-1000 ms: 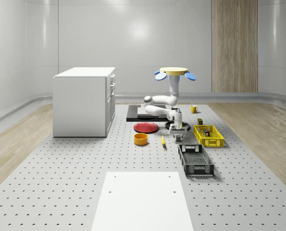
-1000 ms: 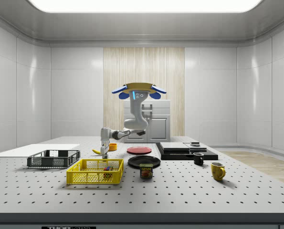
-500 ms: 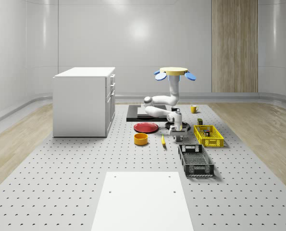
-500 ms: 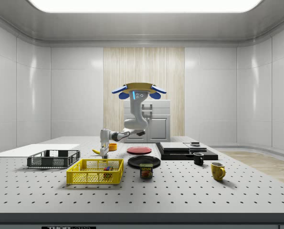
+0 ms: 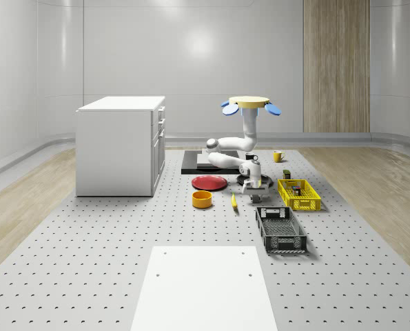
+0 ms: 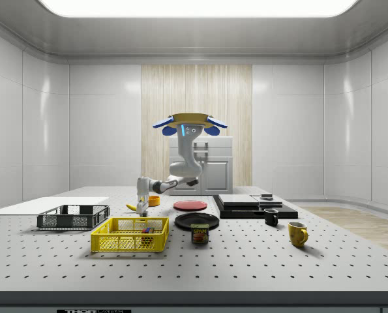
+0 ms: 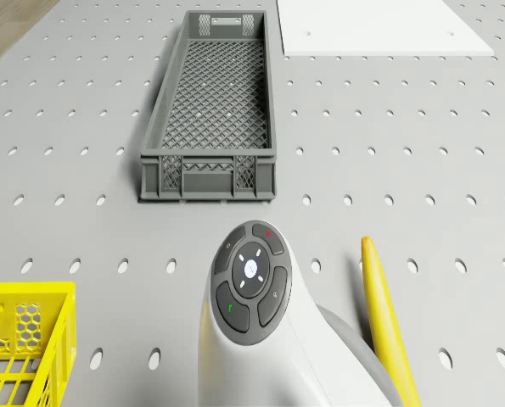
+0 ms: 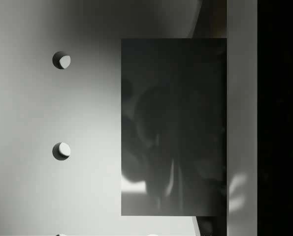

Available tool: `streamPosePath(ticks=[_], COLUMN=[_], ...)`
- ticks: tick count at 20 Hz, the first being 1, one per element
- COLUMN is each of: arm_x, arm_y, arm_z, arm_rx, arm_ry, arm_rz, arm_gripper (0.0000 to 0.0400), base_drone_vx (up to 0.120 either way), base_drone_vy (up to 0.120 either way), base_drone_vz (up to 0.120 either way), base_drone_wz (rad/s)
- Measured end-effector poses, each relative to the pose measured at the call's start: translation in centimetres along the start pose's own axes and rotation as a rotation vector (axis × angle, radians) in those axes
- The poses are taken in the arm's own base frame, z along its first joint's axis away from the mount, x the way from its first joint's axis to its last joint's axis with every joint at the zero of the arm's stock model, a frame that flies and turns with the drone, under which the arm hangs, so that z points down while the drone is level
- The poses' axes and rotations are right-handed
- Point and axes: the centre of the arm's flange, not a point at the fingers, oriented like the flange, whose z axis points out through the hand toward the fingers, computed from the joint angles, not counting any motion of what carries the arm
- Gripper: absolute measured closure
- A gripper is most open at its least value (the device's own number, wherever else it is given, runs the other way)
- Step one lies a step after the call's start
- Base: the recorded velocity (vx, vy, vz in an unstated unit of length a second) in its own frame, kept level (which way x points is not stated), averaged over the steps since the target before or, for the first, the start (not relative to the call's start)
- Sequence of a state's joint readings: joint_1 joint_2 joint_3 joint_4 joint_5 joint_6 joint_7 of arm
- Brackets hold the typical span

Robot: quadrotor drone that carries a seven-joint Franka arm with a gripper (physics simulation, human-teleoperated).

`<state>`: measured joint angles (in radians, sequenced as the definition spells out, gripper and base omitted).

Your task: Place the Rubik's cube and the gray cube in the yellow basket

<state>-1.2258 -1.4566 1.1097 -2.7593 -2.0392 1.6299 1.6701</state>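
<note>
Gray and flat-faced, the gray cube (image 8: 173, 127) loomed right under the wrist camera, sitting on or just above the perforated bench (image 5: 122, 241). I could not tell which.

I judged the step in hand to be the grasp of that cube. To do it well I wanted the pincer (image 6: 142, 207) squared to the cube's faces and centred over it. It had to come down straight until the cube sat well within it, then squeeze. After that I meant to lift clear of the yellow basket (image 5: 308, 204) wall before swinging over, since a low carry could clip the rim or nudge the banana (image 7: 388, 322) lying nearby.

The drone (image 5: 250, 103) hovered over the far middle of the bench, with the arm folded down and reaching nearer. The pincer hung low over the bench. In the whole-scene view it stood between the banana on its left and the yellow basket on its right, with the dark gray crate (image 7: 208, 170) nearer. Whether the pincer was spread, pressed together or already pinching the cube, I could not tell.

A small multicoloured thing, which I took for the Rubik's cube (image 6: 146, 229), lay inside the basket.
</note>
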Motion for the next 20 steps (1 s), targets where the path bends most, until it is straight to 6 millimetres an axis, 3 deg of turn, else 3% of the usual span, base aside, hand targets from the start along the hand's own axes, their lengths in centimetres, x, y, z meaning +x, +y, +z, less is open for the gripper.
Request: streamPosePath(ticks=[9, 17, 20], arm_x=[0.0, 0.0, 0.0], arm_y=[0.0, 0.0, 0.0], arm_z=[-1.2, -4.0, -4.5], arm_rx=[0.0, 0.0, 0.0], arm_ry=[0.0, 0.0, 0.0], arm_rz=[0.0, 0.0, 0.0], arm_gripper=[0.0149, 0.015, 0.015], base_drone_vx=[0.0, 0.0, 0.093], base_drone_vy=[0.0, 0.0, 0.0], base_drone_vz=[0.0, 0.12, 0.093], base_drone_wz=[0.0, 0.0, 0.0])
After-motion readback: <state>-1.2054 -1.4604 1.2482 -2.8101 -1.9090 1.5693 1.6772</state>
